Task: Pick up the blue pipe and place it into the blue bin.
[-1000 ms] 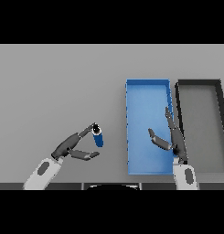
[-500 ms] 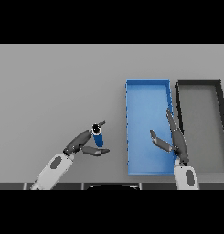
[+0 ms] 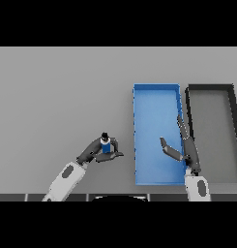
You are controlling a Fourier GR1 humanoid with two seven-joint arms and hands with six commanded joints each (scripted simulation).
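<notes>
The left robot hand (image 3: 96, 152) has closed round the pipe (image 3: 106, 144); next, carry toward 3 o'clock to the bin (image 3: 156, 94). The right robot hand (image 3: 180, 145) hovers open.

White-grey forearms; dark left robot hand (image 3: 95, 154), right robot hand (image 3: 184, 149).

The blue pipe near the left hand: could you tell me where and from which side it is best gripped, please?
Grip the blue pipe round its blue middle, from the left hand's side. It stands roughly upright with a dark top, and that hand's fingers already curl round it.
</notes>
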